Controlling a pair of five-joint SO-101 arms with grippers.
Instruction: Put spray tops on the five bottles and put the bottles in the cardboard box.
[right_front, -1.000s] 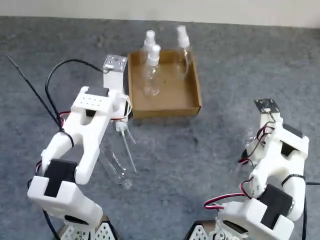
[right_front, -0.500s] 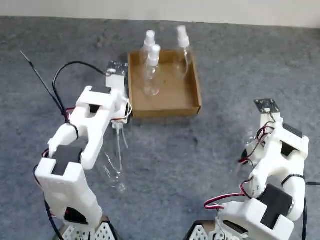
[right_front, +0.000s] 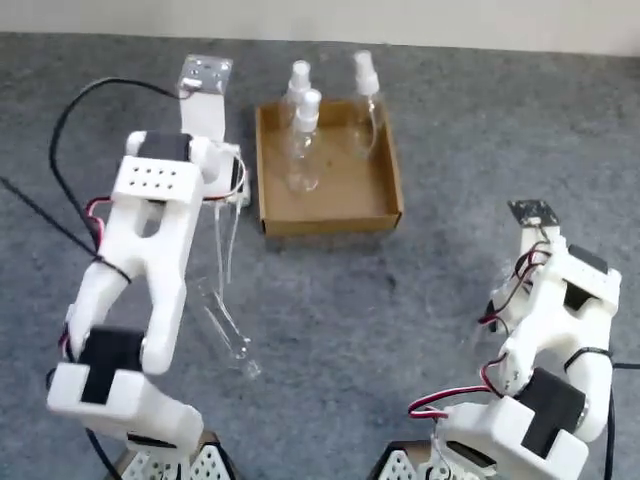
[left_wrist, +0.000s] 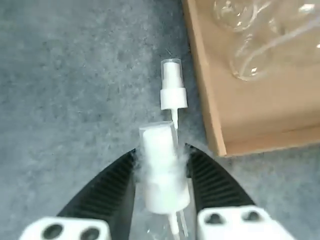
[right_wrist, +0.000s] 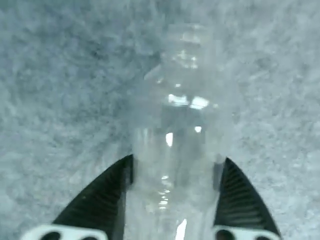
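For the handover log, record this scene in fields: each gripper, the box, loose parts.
Left gripper: shut on white plastic spray top
Right gripper: open around clear plastic bottle, neck uncapped
Brown cardboard box: holds three clear bottles with spray tops
Grey carpet: second white spray top beside the box; another clear bottle lying on its side

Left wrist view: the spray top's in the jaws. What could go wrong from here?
The spray top trails a long thin tube; it may snag or miss the narrow neck of the bottle between the right jaws.
A swing could knock the loose bottle lying below or the cardboard box beside it.
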